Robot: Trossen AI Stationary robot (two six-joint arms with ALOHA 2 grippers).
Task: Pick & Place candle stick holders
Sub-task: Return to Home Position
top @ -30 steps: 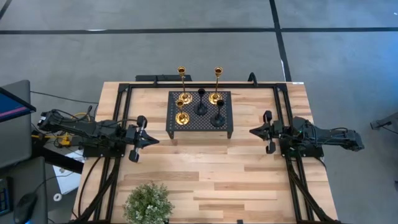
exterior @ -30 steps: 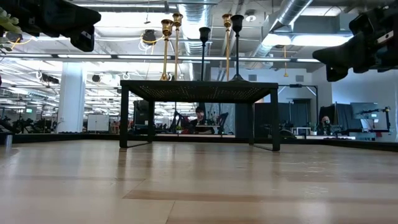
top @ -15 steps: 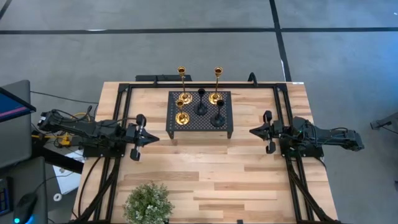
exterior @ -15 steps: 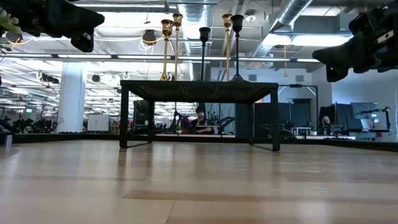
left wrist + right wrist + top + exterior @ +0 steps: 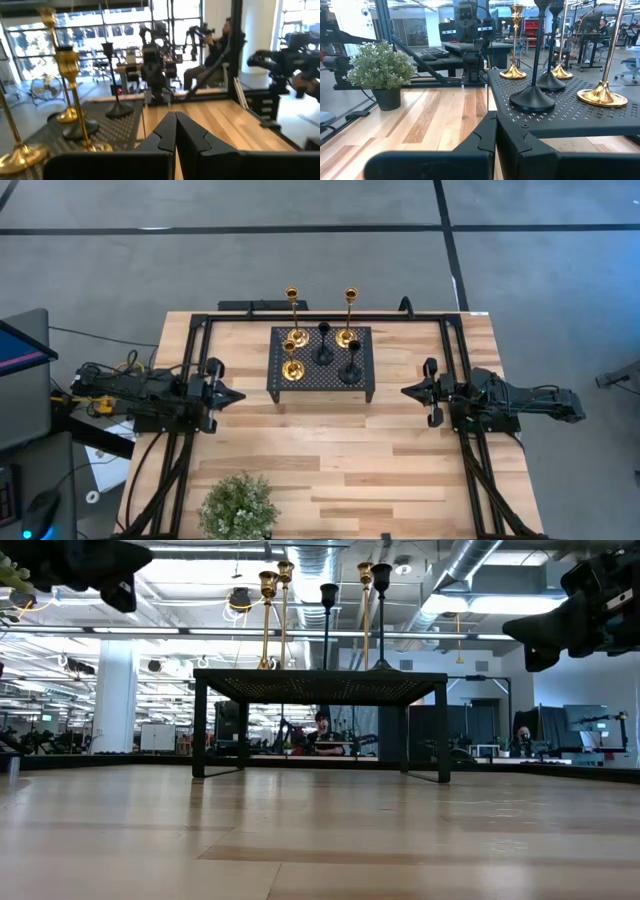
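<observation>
All five candle stick holders [image 5: 292, 370] stand upright on the black perforated stand [image 5: 320, 383], which sits toward the 12 o'clock edge of the bench [image 5: 330, 460]: gold ones along its 12 and 9 o'clock sides, two black ones from centre toward 3 o'clock. The left gripper [image 5: 238, 394] hovers at 9 o'clock from the stand, well apart, jaws pressed together and empty; the right gripper [image 5: 405, 391] mirrors it at 3 o'clock, jaws likewise pressed together. A potted plant [image 5: 238, 505] stands at the bench's 7 o'clock corner.
</observation>
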